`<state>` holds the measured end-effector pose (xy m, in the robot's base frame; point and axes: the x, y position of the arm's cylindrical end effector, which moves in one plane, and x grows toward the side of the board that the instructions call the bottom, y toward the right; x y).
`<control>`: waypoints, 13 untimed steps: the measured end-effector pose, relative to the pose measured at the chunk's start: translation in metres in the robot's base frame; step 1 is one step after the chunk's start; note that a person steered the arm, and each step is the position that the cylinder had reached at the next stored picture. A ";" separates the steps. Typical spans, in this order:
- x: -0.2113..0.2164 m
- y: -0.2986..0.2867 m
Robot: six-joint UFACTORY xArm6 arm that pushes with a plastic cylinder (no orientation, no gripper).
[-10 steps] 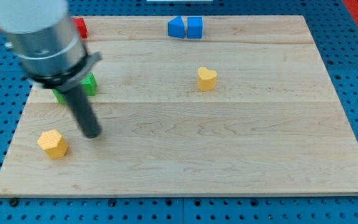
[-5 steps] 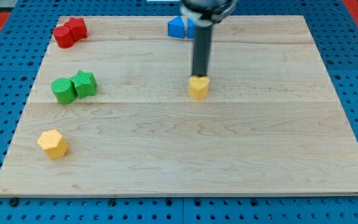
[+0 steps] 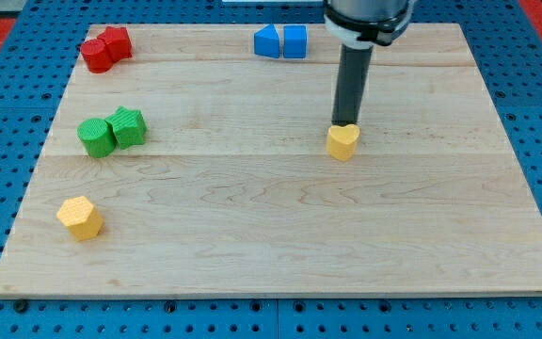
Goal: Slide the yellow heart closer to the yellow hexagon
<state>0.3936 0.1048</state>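
Note:
The yellow heart [image 3: 342, 142] lies a little right of the board's middle. The yellow hexagon [image 3: 80, 217] lies far off at the view's lower left. My tip [image 3: 346, 124] stands right at the heart's top edge, touching or nearly touching it, with the rod rising toward the view's top.
Two blue blocks [image 3: 280, 41] sit side by side at the top edge. Two red blocks [image 3: 105, 48] are at the top left. A green cylinder [image 3: 94, 137] and a green star [image 3: 128, 126] sit together at the left. The wooden board [image 3: 422, 235] rests on a blue pegboard.
The rod has swung from the left side across to the heart. In the last half second, heart and tip have both shifted to the view's right, away from the hexagon.

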 end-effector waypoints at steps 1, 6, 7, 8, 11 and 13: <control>0.030 0.006; 0.081 -0.227; 0.074 -0.201; 0.061 -0.168; 0.110 -0.217; 0.121 -0.241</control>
<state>0.5149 -0.1364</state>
